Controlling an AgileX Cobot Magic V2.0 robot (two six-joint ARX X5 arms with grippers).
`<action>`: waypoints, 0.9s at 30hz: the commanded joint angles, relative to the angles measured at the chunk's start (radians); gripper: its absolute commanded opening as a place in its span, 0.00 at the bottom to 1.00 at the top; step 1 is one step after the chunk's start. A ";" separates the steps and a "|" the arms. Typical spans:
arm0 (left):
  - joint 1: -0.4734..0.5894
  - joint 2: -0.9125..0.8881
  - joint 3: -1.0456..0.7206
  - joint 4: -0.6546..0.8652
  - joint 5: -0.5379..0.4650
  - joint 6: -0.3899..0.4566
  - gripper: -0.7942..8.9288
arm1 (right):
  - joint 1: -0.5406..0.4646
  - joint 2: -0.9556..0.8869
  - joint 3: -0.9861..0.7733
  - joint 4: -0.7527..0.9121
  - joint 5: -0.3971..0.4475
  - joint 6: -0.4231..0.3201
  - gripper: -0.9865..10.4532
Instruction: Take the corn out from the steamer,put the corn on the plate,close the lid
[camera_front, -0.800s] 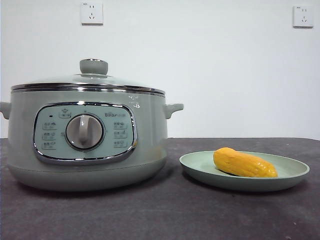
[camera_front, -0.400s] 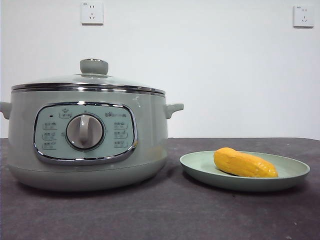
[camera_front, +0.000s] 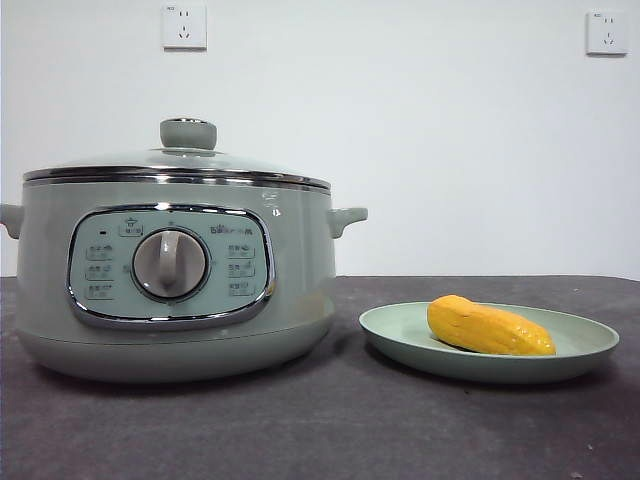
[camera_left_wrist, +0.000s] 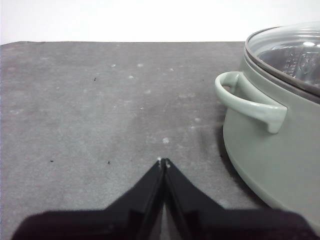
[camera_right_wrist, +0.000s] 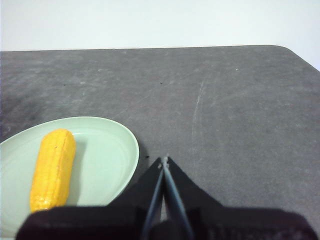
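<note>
The pale grey-green steamer (camera_front: 170, 270) stands at the left of the front view with its glass lid (camera_front: 180, 165) seated on it. The corn (camera_front: 488, 327) lies on the pale green plate (camera_front: 400, 325) to the steamer's right. My left gripper (camera_left_wrist: 163, 162) is shut and empty over the dark table, beside the steamer's side handle (camera_left_wrist: 250, 100). My right gripper (camera_right_wrist: 164, 160) is shut and empty beside the plate (camera_right_wrist: 110, 150), with the corn (camera_right_wrist: 52, 167) lying a short way off. Neither arm shows in the front view.
The dark grey table (camera_front: 330, 420) stretches in front of the steamer and plate. Two wall sockets (camera_front: 184, 26) sit high on the white back wall. The table's rounded corner (camera_right_wrist: 295, 52) shows in the right wrist view.
</note>
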 joint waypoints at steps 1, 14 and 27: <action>0.003 -0.004 -0.016 0.006 0.003 -0.010 0.08 | -0.002 -0.003 -0.011 -0.007 -0.001 0.056 0.09; 0.003 -0.004 -0.016 0.006 0.003 -0.010 0.08 | -0.002 -0.001 -0.011 -0.007 0.003 0.063 0.09; 0.003 -0.004 -0.016 0.006 0.003 -0.010 0.08 | -0.002 -0.001 -0.011 -0.007 0.003 0.063 0.09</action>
